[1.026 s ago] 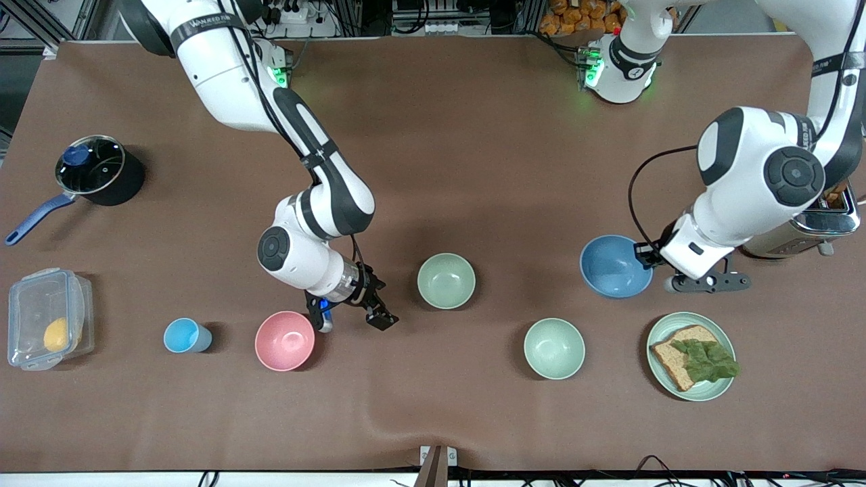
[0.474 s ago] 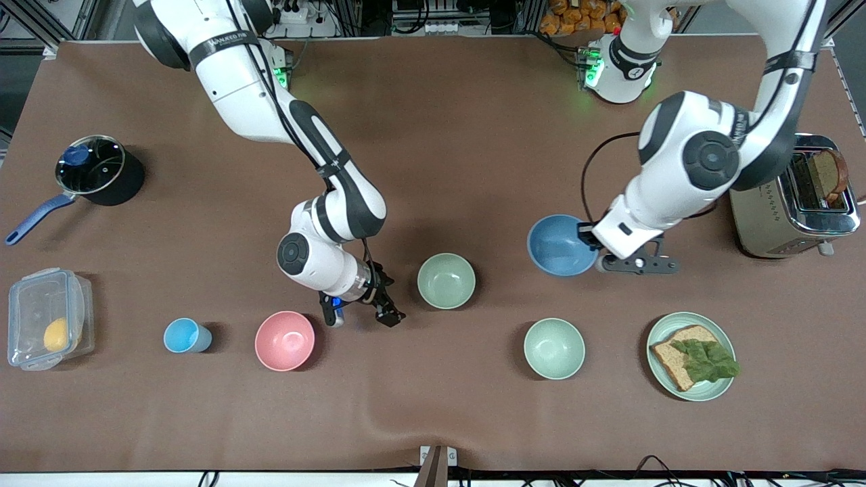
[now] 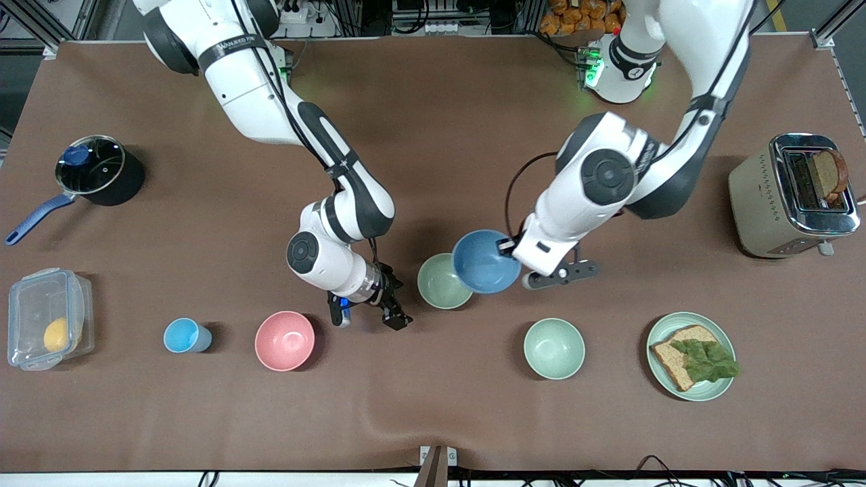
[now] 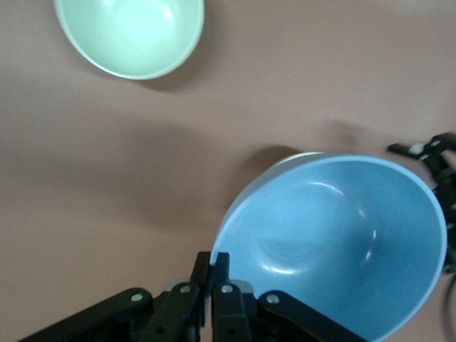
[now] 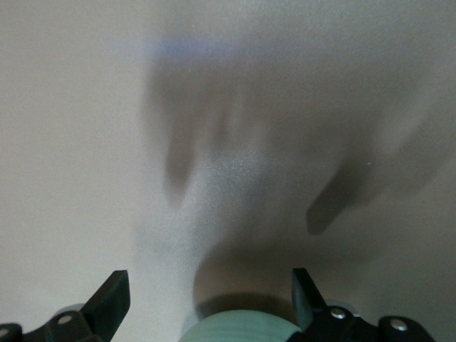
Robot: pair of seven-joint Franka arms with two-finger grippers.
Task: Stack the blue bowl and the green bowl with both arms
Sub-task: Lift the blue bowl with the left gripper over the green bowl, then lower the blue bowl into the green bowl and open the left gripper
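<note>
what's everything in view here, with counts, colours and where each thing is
blue bowl: 1, medium blue, held over green bowl's rim
green bowl: 1, sage, mid-table
mint bowl: 1, nearer camera
pink bowl: 1, beside cup
cup: 1, light blue
plate: 1, mint, bread and lettuce on it
pot: 1, black, blue handle
box: 1, clear, yellow item inside
toaster: 1, silver, bread in slot
left gripper: shut on blue bowl
right gripper: open, beside green bowl
</note>
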